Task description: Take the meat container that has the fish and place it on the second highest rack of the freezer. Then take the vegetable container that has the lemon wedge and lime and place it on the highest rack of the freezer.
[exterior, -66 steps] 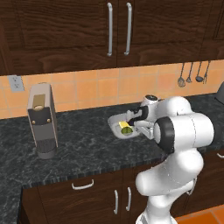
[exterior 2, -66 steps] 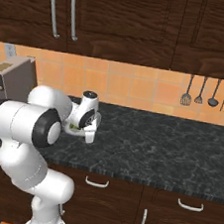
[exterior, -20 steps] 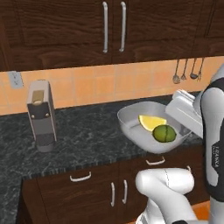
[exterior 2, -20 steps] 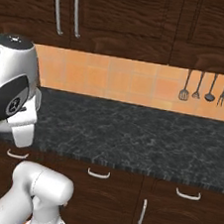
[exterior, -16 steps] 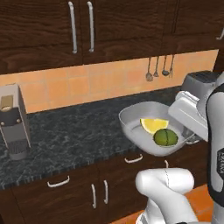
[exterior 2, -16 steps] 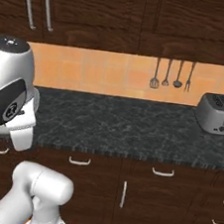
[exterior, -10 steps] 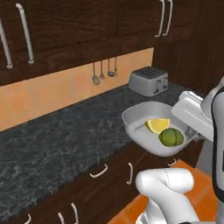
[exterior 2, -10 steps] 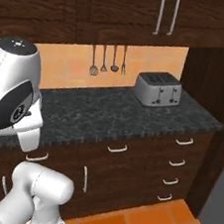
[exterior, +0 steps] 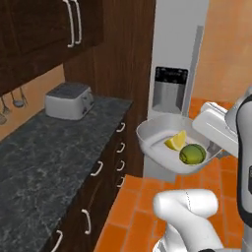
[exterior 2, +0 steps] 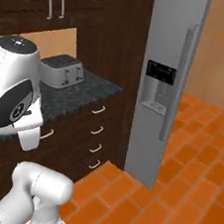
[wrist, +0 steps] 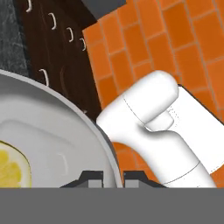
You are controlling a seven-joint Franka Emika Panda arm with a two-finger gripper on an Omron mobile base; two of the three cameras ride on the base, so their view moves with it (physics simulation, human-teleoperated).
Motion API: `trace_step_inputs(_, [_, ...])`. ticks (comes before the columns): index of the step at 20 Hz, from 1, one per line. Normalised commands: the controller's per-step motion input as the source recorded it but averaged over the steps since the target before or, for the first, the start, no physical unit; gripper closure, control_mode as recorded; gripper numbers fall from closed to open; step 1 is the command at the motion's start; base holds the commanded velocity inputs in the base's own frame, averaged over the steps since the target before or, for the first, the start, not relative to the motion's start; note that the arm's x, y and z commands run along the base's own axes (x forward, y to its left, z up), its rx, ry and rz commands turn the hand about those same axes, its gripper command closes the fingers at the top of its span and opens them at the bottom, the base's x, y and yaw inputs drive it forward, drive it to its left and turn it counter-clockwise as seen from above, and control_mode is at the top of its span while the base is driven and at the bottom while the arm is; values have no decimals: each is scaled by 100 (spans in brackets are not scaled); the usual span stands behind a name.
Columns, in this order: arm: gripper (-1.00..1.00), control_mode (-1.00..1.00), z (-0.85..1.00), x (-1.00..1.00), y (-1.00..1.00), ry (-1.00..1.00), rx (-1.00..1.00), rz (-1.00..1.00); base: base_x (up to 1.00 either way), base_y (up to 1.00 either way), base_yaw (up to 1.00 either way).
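Freezer point(exterior 2: 165, 81): tall grey unit at the end of the cabinet run, door closed, dark dispenser panel point(exterior: 170, 90) on its front, long vertical handle beside the panel.
Floor point(exterior 2: 192, 164): orange brick tiles, reaching from the freezer base past the lower cabinets.
Surface point(exterior: 44, 147): dark speckled stone, running along the wall up to the tall dark cabinet next to the freezer.
Lower cabinets point(exterior: 106, 172): dark wood, curved pale handles on the drawers.
Toaster point(exterior: 69, 100): grey, standing on the surface near its far end, just under the upper cabinets.
Vegetable container point(exterior: 170, 147): pale grey shallow bowl, held up in the air off the surface, in front of the freezer door in the left base view; rim gripped at its right side.
End effector point(wrist: 113, 176): closed on the rim of the vegetable container, one dark fingertip on each side of the rim.
Lime point(exterior: 192, 154): green, inside the container, toward the gripped side.
Lemon wedge point(exterior: 175, 141): yellow, inside the container, just beside the lime.
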Motion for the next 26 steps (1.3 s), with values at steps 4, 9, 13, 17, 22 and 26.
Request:
trace_step_inputs(4, [100,100,0,0,0,0,0,0,2,-57,-80])
trace_step_inputs(9, [100,100,0,0,0,0,0,0,66,-62,-50])
trace_step_inputs(13, [100,100,0,0,0,0,0,0,100,-68,-19])
trace_step_inputs(17, [100,100,0,0,0,0,0,0,100,-76,-4])
trace_step_inputs(22, [100,100,0,0,0,0,0,0,100,-68,-5])
trace_step_inputs(26, [100,100,0,0,0,0,0,0,100,-40,-3])
